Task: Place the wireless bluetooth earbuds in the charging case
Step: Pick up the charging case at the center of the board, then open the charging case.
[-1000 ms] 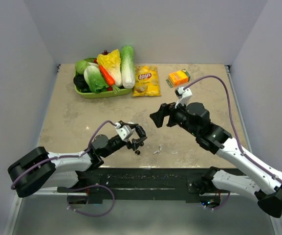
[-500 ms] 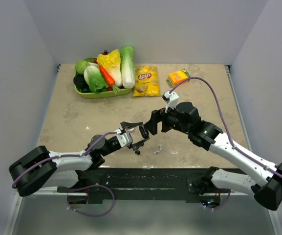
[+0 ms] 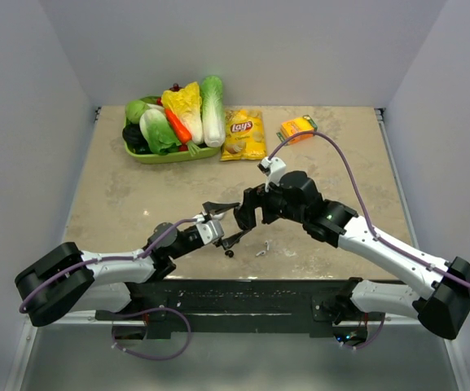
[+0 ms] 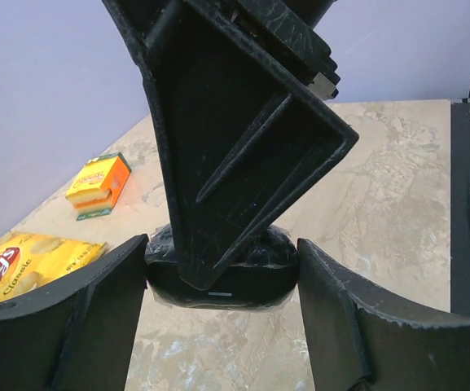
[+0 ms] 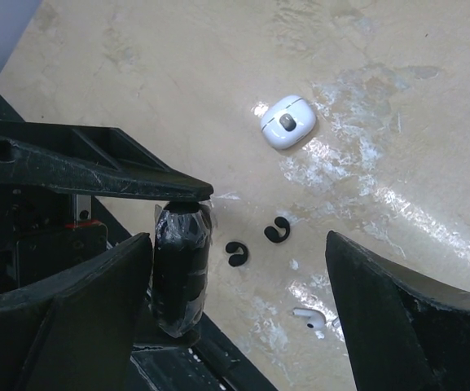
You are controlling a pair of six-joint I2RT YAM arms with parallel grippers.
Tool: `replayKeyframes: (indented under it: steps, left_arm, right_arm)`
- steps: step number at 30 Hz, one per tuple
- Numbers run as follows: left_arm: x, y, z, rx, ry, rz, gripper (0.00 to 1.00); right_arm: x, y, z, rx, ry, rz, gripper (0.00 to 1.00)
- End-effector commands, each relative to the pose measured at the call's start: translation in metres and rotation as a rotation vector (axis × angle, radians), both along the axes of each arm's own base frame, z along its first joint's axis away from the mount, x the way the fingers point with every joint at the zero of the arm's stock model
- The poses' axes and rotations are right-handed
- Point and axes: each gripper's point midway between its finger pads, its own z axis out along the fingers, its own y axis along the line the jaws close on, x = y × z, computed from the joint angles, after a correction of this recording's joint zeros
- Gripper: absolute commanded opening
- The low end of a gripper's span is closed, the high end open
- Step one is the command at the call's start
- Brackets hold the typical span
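Left gripper [image 3: 227, 222]: fingers clamped on the black charging case [image 4: 251, 287] — held above the table [image 5: 365, 73].
Right gripper [image 5: 239, 243]: fingers wide apart, just beside the case.
Earbuds [image 5: 236, 253]: both lying on the table, near each other.

Even overhead light, patchy glare on tabletop [image 5: 357, 163].

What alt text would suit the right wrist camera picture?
Seen between the right hand's open fingers, the left hand holds a black charging case. Two tiny black earbuds, a round white object and a small white earbud lie on the beige table.
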Motion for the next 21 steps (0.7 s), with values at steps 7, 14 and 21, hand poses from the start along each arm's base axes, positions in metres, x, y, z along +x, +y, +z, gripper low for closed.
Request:
replayKeyframes:
  steps: [7, 14, 21]
  left_arm:
    - [0.0, -0.003, 0.025, -0.052, -0.071, 0.0, 0.0]
    - [-0.001, -0.001, 0.027, -0.056, -0.075, 0.005, 0.0]
    - [-0.002, 0.0, 0.03, -0.064, -0.076, 0.01, 0.0]
  right_arm:
    - [0.006, -0.009, 0.012, 0.021, -0.057, -0.055, 0.87]
    - [0.005, -0.015, 0.012, 0.014, -0.06, -0.076, 0.86]
    - [0.005, -0.021, 0.009, 0.001, -0.059, -0.097, 0.86]
